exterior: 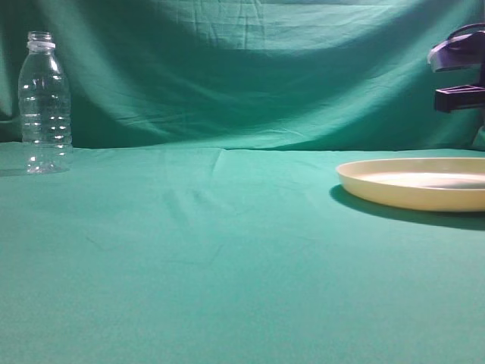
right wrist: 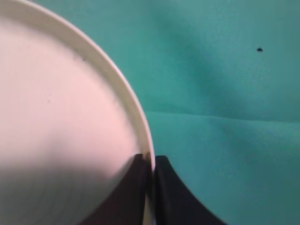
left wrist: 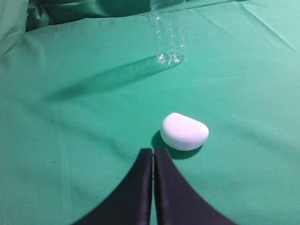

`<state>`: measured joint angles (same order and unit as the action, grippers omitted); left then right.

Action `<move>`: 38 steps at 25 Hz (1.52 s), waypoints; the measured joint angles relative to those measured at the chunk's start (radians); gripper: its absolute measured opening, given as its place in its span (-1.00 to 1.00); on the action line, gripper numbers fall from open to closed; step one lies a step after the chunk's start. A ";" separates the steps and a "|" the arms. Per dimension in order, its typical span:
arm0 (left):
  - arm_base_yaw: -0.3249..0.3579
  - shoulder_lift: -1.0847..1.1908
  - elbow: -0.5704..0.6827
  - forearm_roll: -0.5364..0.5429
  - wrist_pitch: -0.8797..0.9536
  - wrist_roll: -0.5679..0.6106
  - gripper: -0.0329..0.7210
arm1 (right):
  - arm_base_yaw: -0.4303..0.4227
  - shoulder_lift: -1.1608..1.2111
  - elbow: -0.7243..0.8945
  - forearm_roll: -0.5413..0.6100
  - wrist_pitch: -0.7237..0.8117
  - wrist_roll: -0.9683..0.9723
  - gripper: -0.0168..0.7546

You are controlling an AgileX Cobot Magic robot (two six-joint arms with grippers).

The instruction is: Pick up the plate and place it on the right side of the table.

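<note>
Two black fingers are seen on the left claw (left wrist: pixel 153 154), each broad at the base and curved inward to a narrow, flat-faced tip, with a matte, unmarked surface. The right claw (right wrist: pixel 150 161) is formed in the same way, with black, smoothly tapered fingers. In the exterior view, a dark, glossy rounded housing (exterior: pixel 458 47) is seen above a blocky black bracket (exterior: pixel 459 98).
</note>
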<state>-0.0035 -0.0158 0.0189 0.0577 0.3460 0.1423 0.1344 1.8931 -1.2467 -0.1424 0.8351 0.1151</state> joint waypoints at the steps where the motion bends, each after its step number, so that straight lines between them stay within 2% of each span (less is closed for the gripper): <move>1: 0.000 0.000 0.000 0.000 0.000 0.000 -0.91 | -0.011 0.000 0.005 0.000 -0.005 0.001 -0.96; 3: 0.000 0.000 0.000 0.000 0.000 0.000 -0.91 | -0.024 0.000 0.013 0.000 -0.011 0.009 -0.96; 5: 0.000 0.000 0.000 0.000 0.000 0.000 -0.91 | -0.031 0.000 0.013 0.000 -0.011 0.033 -0.83; 7: 0.000 0.000 0.000 0.000 0.000 0.000 -0.91 | -0.033 0.000 0.013 0.003 -0.004 0.042 -0.61; 12: 0.000 0.000 0.000 0.000 0.000 0.000 -0.91 | -0.033 -0.005 -0.015 0.014 0.097 0.040 0.17; 14: 0.000 0.000 0.000 0.000 0.000 0.000 -0.91 | -0.033 -0.033 -0.047 0.016 0.146 0.036 0.32; 20: 0.000 0.000 0.000 0.000 0.000 0.000 -0.91 | -0.033 -0.201 -0.098 0.037 0.249 0.030 0.28; 24: 0.000 0.000 0.000 0.000 0.000 0.000 -0.91 | -0.033 -0.354 -0.098 0.075 0.310 0.017 -0.52; 26: 0.000 0.000 0.000 0.000 0.000 0.000 -0.91 | -0.033 -0.444 -0.098 0.113 0.329 -0.003 -0.79; 27: 0.000 0.000 0.000 0.000 0.000 0.000 -0.91 | -0.033 -0.491 -0.098 0.133 0.334 -0.012 -0.86; 28: 0.000 0.000 0.000 0.000 0.000 0.000 -0.91 | -0.033 -0.491 -0.098 0.133 0.334 -0.012 -0.86; 29: 0.000 0.000 0.000 0.000 0.000 0.000 -0.91 | -0.033 -0.531 -0.096 0.150 0.337 -0.021 -0.96; 32: 0.000 0.000 0.000 0.000 0.000 0.000 -0.91 | -0.033 -0.715 -0.040 0.211 0.349 -0.066 -0.96; 38: 0.000 0.000 0.000 0.000 0.000 0.000 -0.91 | -0.033 -0.981 0.098 0.218 0.331 -0.105 -0.96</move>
<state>-0.0035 -0.0158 0.0189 0.0577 0.3460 0.1423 0.1017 0.9125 -1.1489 0.0760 1.1663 0.0104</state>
